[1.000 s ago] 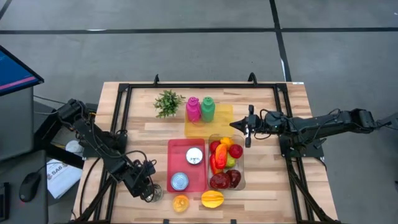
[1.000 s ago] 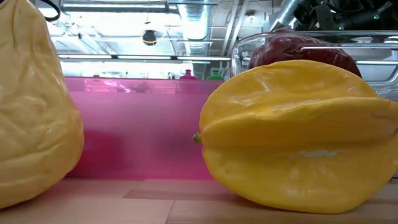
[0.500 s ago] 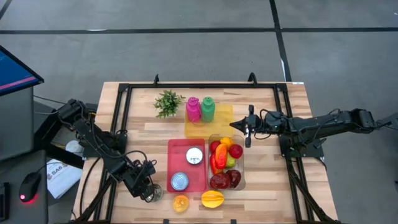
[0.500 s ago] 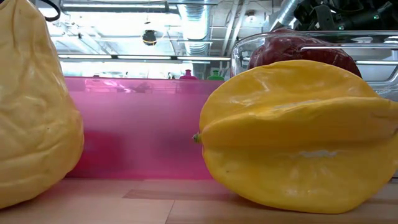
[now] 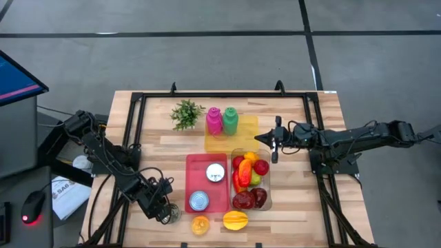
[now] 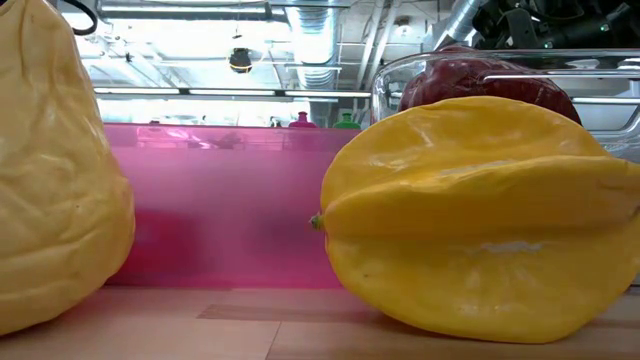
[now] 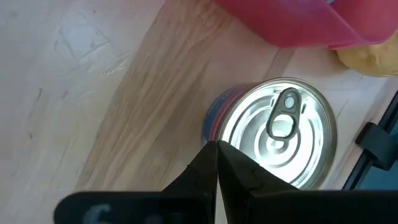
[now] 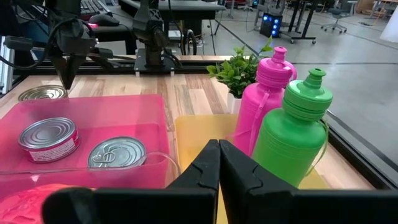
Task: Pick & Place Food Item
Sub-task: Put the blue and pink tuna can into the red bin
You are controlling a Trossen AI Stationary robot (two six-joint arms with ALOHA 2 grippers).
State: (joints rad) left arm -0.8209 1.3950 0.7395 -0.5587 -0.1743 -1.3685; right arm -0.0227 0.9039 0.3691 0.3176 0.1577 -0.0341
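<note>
While both arms hang idle: no food item is held yet, so the pick looks not yet begun.
Left claw (image 5: pixel 165 212): fingers pressed together on nothing, poised just over a loose can (image 7: pixel 273 140) on the desk (image 5: pixel 303 207), beside the pink tray (image 5: pixel 194 162).
Right claw (image 5: pixel 275 147): fingers pressed together and empty, hanging beside the yellow tray (image 5: pixel 248 124), with the clear bin (image 5: pixel 268 180) of fruit just below and ahead of it.
Task's things: the starfruit (image 5: pixel 236 220) and a yellow pear-like fruit (image 5: pixel 200 224) lie on the desk edge, off to the left claw's side past the loose can; more fruit sits in the clear bin near the right claw.
Other things: two cans (image 5: pixel 198 200) in the pink tray, a pink bottle (image 5: pixel 214 120) and green bottle (image 5: pixel 230 120) on the yellow tray, a small plant (image 5: pixel 185 113).
Risk, left: a descent with the fingers together would likely strike the can lid and shove it.
Risk, right: reaching into the crowded bin could nudge neighbouring fruit or catch the rim.
Risk, grasp: the starfruit's ridges probably let it roll or slip from a narrow pinch.
</note>
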